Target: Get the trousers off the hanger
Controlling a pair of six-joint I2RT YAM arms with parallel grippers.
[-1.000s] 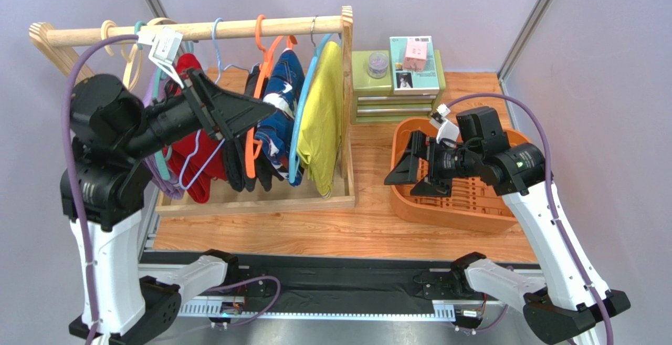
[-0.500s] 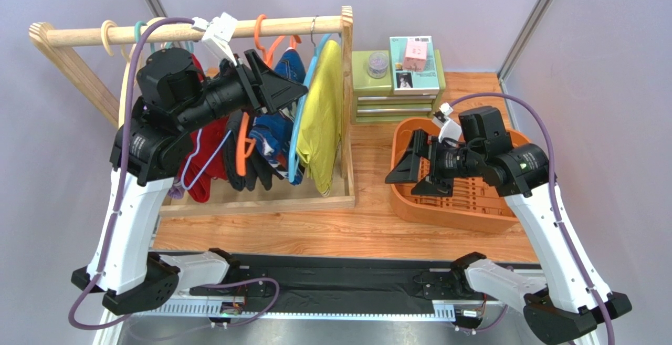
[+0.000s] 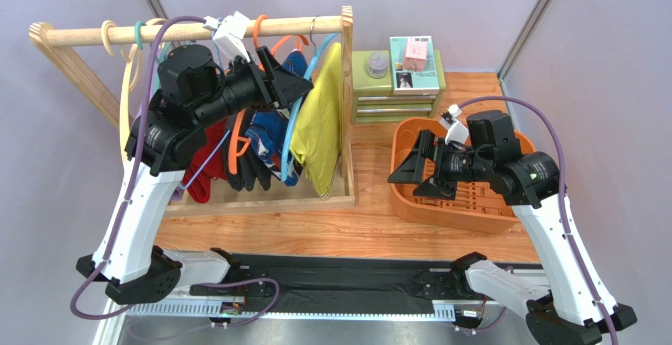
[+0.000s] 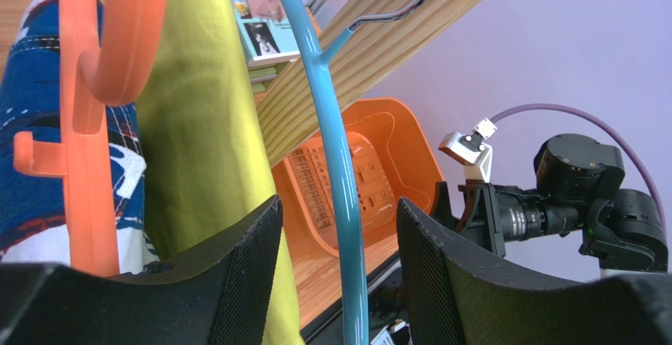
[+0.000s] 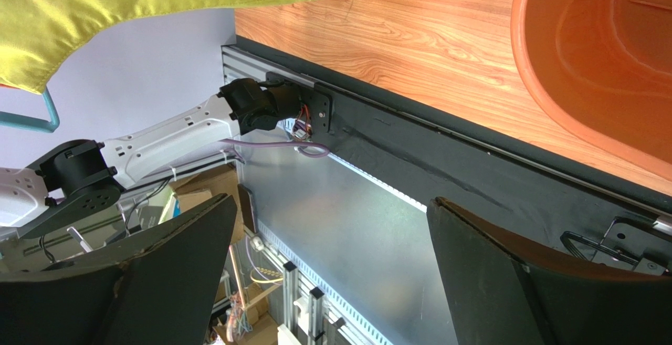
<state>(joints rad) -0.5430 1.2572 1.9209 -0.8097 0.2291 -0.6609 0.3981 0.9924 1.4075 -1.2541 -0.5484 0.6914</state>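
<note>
1. Our left pincer (image 4: 337, 203) was raised beside the wooden rail (image 3: 95, 33). Its two black fingers (image 4: 237, 282) were spread wide and clamped nothing.
2. In its wrist view the blue hanger (image 4: 335, 124) ran straight down through the gap between those fingers. We could not tell whether either finger touched it.
3. The yellow-green trousers (image 4: 197, 124) hung on that hanger. They were just outside the finger at the left of the wrist view and draped down past it.
4. The navy trousers (image 4: 31, 124), printed in white and red, hung farther out on that same side, beyond the yellow-green pair. An orange hanger (image 4: 83, 124) lay across them.
5. From above, we saw the black garment (image 3: 248, 173) and the red garment (image 3: 201, 164) hanging back behind the fingertips, below the left pincer's wrist.
6. Our right pincer (image 3: 402, 183) also gaped open and held nothing. It hovered over the rack-side rim of the orange basket (image 3: 473, 213), well apart from the rail.
7. In the right wrist view the yellow-green cloth and its striped cuff hung above and ahead of the open fingers. The wooden tabletop (image 5: 410, 53) lay ahead of the fingers, and the basket wall lay off to one side.
</note>
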